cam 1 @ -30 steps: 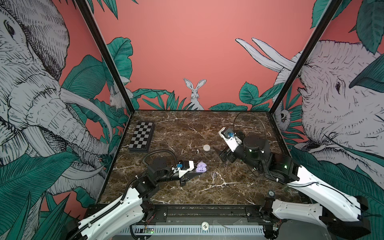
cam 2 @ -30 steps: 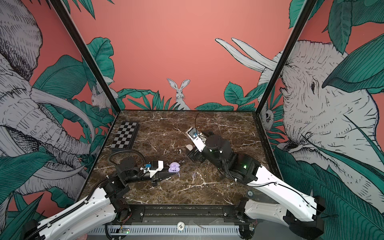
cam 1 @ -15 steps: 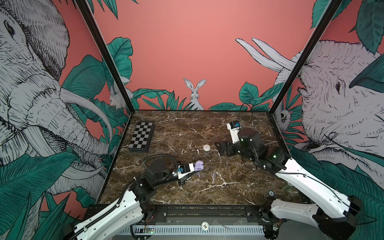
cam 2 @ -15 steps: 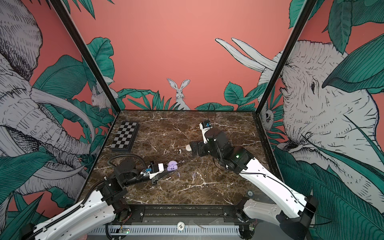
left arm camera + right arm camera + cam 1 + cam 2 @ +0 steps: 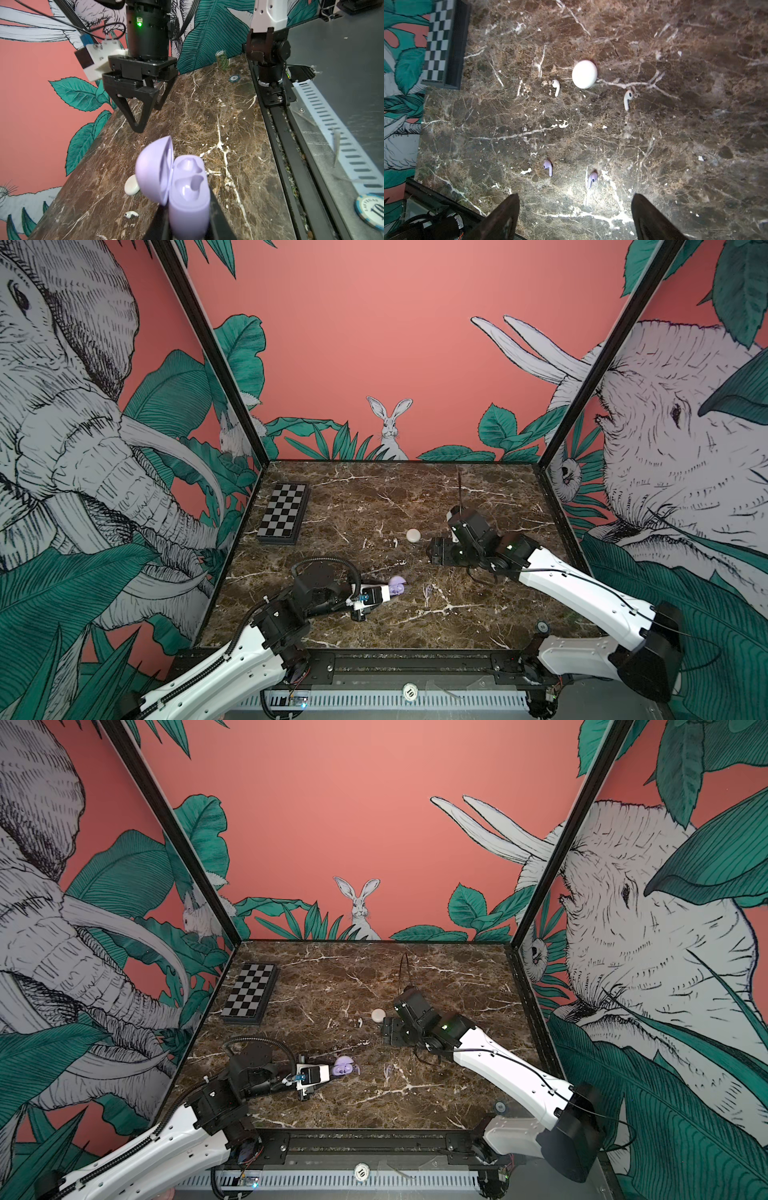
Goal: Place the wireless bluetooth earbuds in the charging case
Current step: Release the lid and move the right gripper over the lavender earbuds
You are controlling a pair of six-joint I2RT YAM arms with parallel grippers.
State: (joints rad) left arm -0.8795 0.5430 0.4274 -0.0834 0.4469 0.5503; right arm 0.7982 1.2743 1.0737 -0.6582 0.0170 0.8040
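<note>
While left gripper pinches the open lilac case near-left, right gripper hangs spread, farther right, by loose lilac earbuds and white earbuds.

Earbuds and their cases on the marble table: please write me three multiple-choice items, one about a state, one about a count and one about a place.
1. The lilac case, held in the left gripper, is:
A. shut
B. open, both wells empty
C. open, both wells filled

2. How many earbuds lie loose on the marble table?
A. two
B. three
C. four

3. Where is the white case?
A. inside the lilac case
B. on the marble table
C. in the left gripper

Key:
1 B, the left wrist view shows its lid up and two bare wells.
2 C, the right wrist view shows two white earbuds and two lilac earbuds.
3 B, it rests shut on the marble, with no gripper on it.
</note>
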